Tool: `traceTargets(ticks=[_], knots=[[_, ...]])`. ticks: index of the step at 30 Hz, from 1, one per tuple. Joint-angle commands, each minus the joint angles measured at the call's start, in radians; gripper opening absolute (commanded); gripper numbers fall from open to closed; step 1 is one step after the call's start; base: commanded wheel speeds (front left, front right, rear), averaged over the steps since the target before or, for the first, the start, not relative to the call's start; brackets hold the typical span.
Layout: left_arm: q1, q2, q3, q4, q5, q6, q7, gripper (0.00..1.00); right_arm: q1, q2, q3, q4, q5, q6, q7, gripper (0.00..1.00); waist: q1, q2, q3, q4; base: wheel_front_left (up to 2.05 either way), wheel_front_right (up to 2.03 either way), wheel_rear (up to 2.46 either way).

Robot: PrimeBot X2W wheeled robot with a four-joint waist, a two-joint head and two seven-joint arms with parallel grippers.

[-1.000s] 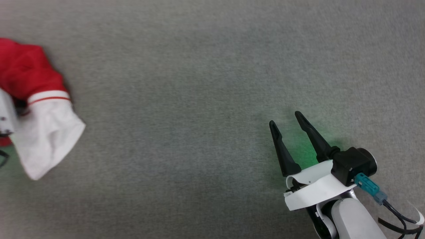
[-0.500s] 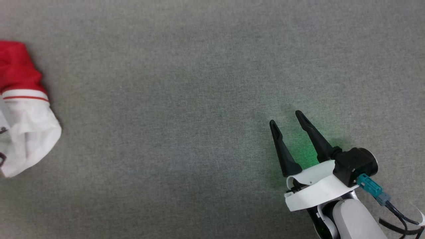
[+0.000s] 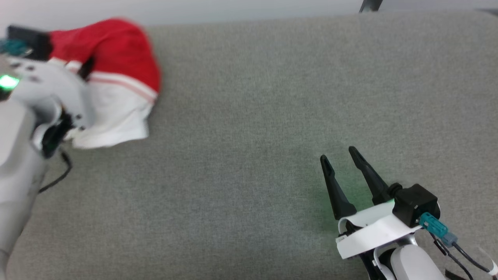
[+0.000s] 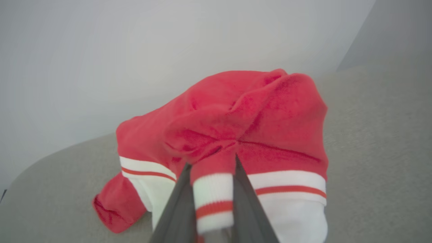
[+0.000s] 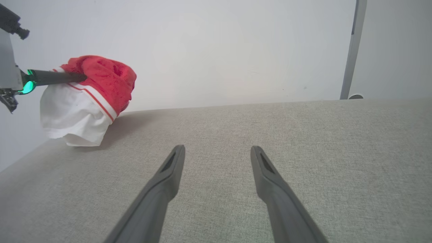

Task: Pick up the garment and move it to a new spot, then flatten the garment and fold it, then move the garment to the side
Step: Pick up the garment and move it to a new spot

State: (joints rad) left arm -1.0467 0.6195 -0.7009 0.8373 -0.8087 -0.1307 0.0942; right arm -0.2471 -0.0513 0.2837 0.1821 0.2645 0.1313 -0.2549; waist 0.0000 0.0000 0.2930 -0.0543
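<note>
The garment point(image 3: 116, 58), red with white striped sleeve ends, is bunched at the back left of the grey surface. My left gripper point(image 4: 212, 160) is shut on a striped fold of it, the cloth pinched between both fingers. From the right wrist, the garment point(image 5: 101, 74) hangs from the left gripper's dark fingers point(image 5: 57, 77). Its white lower end is at or just above the surface. My right gripper point(image 3: 338, 154) stands open at the front right, far from the garment, with nothing between its fingers point(image 5: 270, 182).
The grey fabric surface point(image 3: 249, 116) ends at a back edge, with a pale wall point(image 5: 219, 50) just beyond it. A thin metal pole point(image 5: 351, 50) stands behind the back right. My left forearm point(image 3: 23, 128) and its cable lie along the left edge.
The head view has shifted and now takes in the surface's back edge. My left gripper has shut on the garment and lifted it toward the back. The right gripper stays open in place.
</note>
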Motion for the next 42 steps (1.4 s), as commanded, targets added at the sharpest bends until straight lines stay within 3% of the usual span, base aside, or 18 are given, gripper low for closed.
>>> traceTargets(ticks=[1,9,14,19,27,37,39,40,42], knots=[[-0.031,-0.008,-0.034,-0.049,-0.008,0.0,-0.014,0.0,0.018,0.001,-0.002,0.004,0.013,-0.001,-0.005,1.0,0.0,0.0,-0.045,-0.001,0.0,0.0,0.0],[-0.083,-0.096,-0.19,-0.33,-0.17,0.0,0.067,0.0,0.045,0.001,-0.037,0.004,0.052,-0.001,-0.01,1.0,0.0,0.0,-0.064,-0.049,0.0,0.0,0.0],[-0.088,-0.168,-0.272,-0.394,-0.24,0.0,0.122,0.0,0.053,0.001,-0.055,-0.017,0.077,-0.001,-0.011,1.0,0.0,0.0,-0.046,-0.1,0.0,0.0,0.0],[-0.07,-0.204,-0.363,-0.341,-0.254,0.0,0.14,0.0,0.045,0.001,-0.058,-0.036,0.095,-0.001,-0.011,1.0,0.0,0.0,-0.018,-0.167,0.0,0.0,0.0],[-0.096,-0.188,-0.52,-0.168,-0.226,0.0,0.152,0.0,0.028,0.002,-0.049,-0.056,0.133,-0.001,-0.011,1.0,0.0,0.0,0.027,-0.253,0.0,0.0,0.0],[-0.093,-0.182,-0.578,-0.053,-0.218,0.001,0.182,0.0,0.023,0.001,-0.041,-0.063,0.158,-0.001,-0.011,1.0,0.0,0.0,0.049,-0.285,0.0,0.0,0.0],[-0.092,-0.187,-0.581,-0.051,-0.226,0.001,0.175,0.6,0.028,0.001,-0.048,-0.061,0.156,-0.001,-0.011,1.0,0.0,0.0,0.043,-0.28,0.0,0.0,0.0],[-0.091,-0.189,-0.581,-0.052,-0.232,0.001,0.168,0.95,0.031,0.001,-0.049,-0.06,0.152,-0.001,-0.011,1.0,0.0,0.0,0.038,-0.275,0.0,0.0,0.0],[-0.091,-0.194,-0.581,-0.059,-0.245,0.001,0.153,1.0,0.033,0.001,-0.051,-0.055,0.14,-0.001,-0.01,1.0,0.0,0.0,0.027,-0.263,0.0,0.0,0.0]])
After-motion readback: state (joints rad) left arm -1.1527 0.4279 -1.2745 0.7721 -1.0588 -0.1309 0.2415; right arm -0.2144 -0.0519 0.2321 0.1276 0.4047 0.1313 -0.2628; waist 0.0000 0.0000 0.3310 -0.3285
